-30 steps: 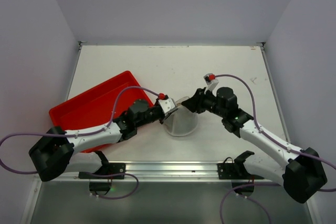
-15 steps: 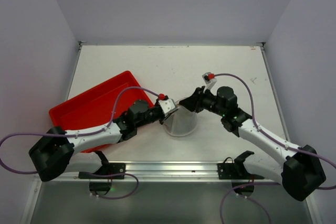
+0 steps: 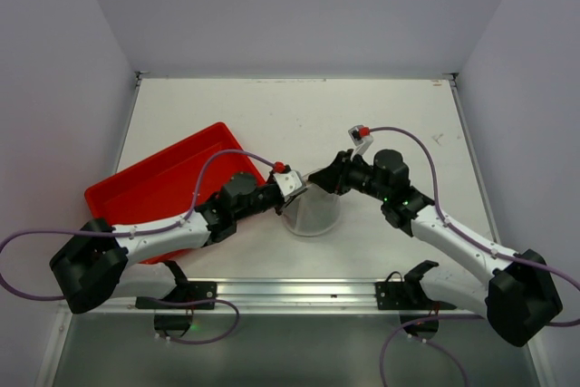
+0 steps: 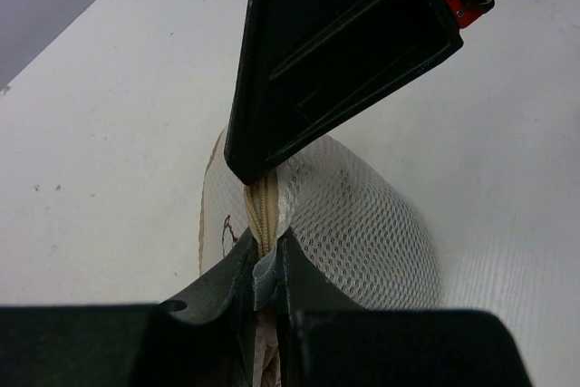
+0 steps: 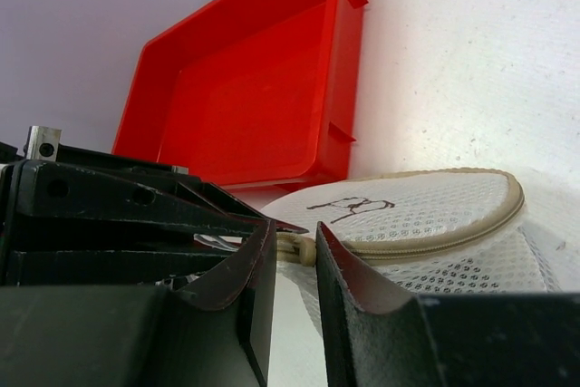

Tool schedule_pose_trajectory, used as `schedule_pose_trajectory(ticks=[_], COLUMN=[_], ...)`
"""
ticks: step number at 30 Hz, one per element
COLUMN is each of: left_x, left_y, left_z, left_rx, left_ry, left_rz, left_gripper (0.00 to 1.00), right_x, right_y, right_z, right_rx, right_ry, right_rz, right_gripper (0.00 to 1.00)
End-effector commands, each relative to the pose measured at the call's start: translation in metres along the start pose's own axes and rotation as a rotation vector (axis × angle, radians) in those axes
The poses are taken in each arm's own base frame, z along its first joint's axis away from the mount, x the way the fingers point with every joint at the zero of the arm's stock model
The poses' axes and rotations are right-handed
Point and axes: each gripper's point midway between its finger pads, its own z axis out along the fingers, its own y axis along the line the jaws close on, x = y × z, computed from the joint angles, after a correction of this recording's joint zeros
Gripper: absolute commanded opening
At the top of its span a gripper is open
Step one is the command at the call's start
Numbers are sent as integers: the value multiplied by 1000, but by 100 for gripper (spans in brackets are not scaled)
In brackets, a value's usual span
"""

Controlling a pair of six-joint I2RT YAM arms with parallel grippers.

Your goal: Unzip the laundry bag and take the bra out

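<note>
Black jaws of the left gripper [image 4: 267,265] pinch nearly shut on the seam of the laundry bag [image 3: 313,210], and the right gripper [image 5: 295,231] is closing on the beige zipper pull [image 5: 292,247], a narrow gap still left. The bag is held up between them over the table [image 3: 381,115], near the red tray [image 3: 154,189], round lid up, zipper line running gripper to gripper. Since a second ago the right gripper has crept left toward its partner; the bag has stayed put
</note>
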Motion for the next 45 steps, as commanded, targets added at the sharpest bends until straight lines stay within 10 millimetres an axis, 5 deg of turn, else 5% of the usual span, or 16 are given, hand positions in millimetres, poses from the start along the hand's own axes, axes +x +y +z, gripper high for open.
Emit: schedule_pose_trajectory(ticks=[1,12,21,30,34,35,45], left_x=[-22,-21,-22,-31,-31,-37,-61], left_y=[4,5,3,2,12,15,-1], left_z=[2,1,-1,-4,2,4,24], left_rx=[-15,-24,-13,-5,-55,-57,98], left_ry=[-80,-78,-90,-117,-105,-106,-35], left_rz=[34,30,37,41,-1,-18,-45], left_gripper=[1,0,0,1,28,46,64], right_x=[0,-2,-24,-30,-34,-36,-44], right_y=[-3,-16,-21,-47,-47,-45,-30], right_z=[0,-5,-22,-24,-28,-29,-32], right_rx=[19,102,198,314,329,325,258], right_ry=[-6,-34,-109,-127,-141,-151,-215], right_rz=[-2,21,-22,-52,-60,-58,-14], right_gripper=[26,0,0,0,0,0,0])
